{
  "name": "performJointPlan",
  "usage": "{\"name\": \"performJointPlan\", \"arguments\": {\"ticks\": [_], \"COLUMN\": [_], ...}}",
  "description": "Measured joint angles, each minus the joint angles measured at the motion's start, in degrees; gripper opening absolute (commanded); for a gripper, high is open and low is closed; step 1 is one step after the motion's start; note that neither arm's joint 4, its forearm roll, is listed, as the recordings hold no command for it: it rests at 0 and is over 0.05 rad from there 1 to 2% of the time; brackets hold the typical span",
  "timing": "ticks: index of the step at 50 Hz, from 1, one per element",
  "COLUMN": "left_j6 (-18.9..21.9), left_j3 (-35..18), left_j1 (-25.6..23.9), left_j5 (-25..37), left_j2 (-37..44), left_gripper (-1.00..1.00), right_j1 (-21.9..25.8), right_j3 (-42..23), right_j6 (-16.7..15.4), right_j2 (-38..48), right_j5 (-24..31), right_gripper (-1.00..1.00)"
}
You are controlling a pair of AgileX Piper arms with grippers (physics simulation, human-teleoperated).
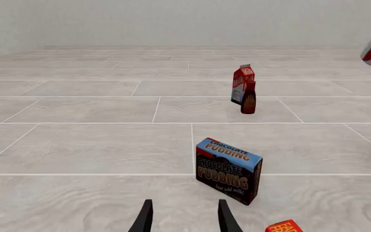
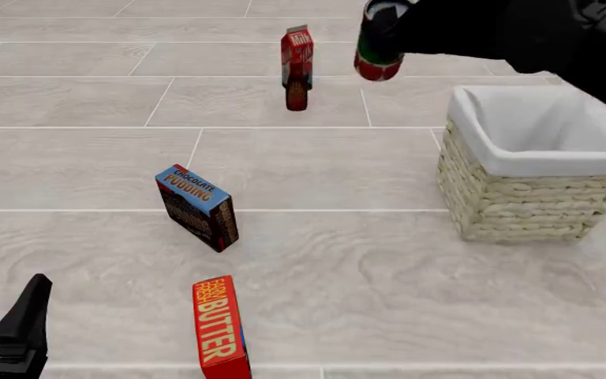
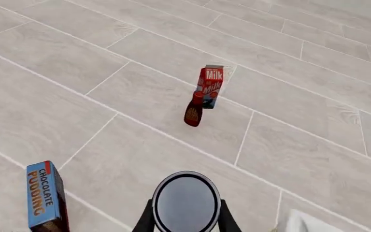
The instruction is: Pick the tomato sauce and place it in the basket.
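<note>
Your right end effector (image 3: 185,220) pinches the tomato sauce, a small cylindrical tin with a red and green label and dark metal top (image 2: 377,49), and holds it in the air above the pale tiled desk (image 2: 314,166), off to the left of the large straw-coloured wicker basket with its white cloth liner (image 2: 524,201) and not yet over the opening. Your left end effector (image 1: 184,217) sits low near the front edge, fingers spread and empty.

The likely risk: letting go from here would send the tin onto the desk beside the basket, since it hangs outside the rim. Coming down too early could also catch the liner's folded edge and tip or push the basket.

Readable print: "CHOCOLATE PUDDING" on the blue and brown box (image 2: 196,208), "BUTTER" on the red and yellow box (image 2: 220,328) lying flat, and "Milk" on the red carton (image 3: 210,86) standing just behind the dark brown bottle (image 3: 194,109).
</note>
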Motion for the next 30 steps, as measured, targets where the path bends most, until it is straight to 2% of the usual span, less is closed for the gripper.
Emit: {"name": "performJointPlan", "arguments": {"ticks": [14,30], "left_j6": [0.0,0.0], "left_j3": [0.0,0.0], "left_j1": [0.0,0.0], "left_j5": [0.0,0.0], "left_j2": [0.0,0.0], "left_gripper": [1.0,1.0], "right_j1": [-5.21,-10.93], "right_j3": [8.25,14.02], "right_j6": [-1.62,-2.56], "right_j2": [-12.3,-19.79], "right_j5": [0.73,1.05], "right_gripper": [-1.0,-1.0]}}
